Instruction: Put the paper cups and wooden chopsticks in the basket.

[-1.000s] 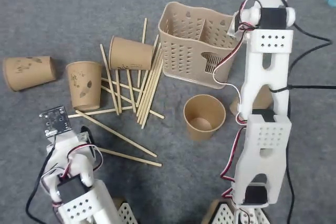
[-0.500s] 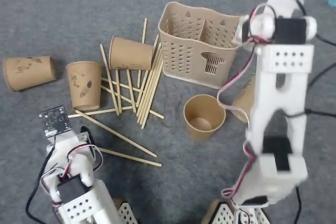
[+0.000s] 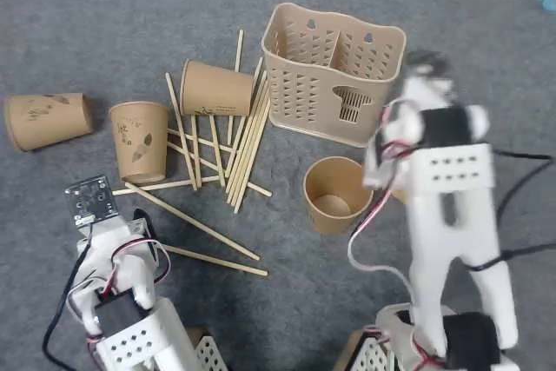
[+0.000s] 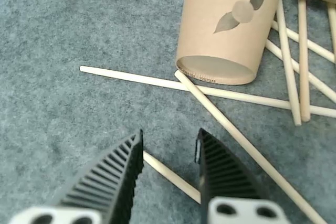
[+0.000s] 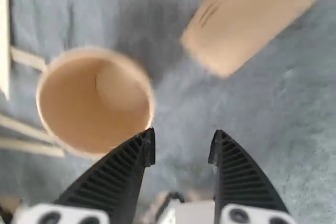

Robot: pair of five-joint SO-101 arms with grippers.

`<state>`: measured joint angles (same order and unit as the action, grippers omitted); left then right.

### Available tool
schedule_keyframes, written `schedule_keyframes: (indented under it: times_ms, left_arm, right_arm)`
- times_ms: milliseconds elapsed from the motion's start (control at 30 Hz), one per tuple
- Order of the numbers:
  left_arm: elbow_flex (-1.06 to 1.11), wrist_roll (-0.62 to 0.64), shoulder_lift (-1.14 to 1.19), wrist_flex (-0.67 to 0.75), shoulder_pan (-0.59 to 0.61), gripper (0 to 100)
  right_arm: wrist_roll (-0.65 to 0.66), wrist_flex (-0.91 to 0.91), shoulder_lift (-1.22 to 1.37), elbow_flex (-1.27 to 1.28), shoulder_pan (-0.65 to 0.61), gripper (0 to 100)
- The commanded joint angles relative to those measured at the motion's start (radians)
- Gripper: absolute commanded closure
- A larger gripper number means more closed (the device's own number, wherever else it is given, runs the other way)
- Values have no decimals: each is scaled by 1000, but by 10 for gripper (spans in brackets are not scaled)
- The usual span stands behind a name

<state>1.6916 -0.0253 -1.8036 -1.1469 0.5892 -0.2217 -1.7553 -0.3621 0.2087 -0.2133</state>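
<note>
The right arm (image 3: 452,215) is made of white plastic blocks with black motors between them. One flat white part has rows of little round holes and a long slot. Red, black and white wires (image 3: 375,182) loop along its side. The left arm (image 3: 130,327) has the same holes and wires, plus a small square board (image 3: 91,202). The left claw (image 4: 168,140) and right claw (image 5: 181,140) are black with ridged insides.

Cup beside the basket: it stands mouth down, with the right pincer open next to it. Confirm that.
Wrong. The cup beside the basket stands mouth up, as the right wrist view shows; the right pincer is open next to it.
</note>
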Motion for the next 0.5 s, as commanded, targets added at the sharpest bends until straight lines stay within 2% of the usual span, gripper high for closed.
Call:
schedule_keyframes:
  times_ms: [0,233,467]
  left_arm:
    - [-36,-6,-20,5,3,848]
    - [-36,-6,-20,5,6,848]
    - [-36,-6,-20,5,6,848]
  right_arm:
    - [21,-39,-61,43,-99,829]
    - [23,102,-50,112,-110,829]
    - [23,369,-50,299,-110,829]
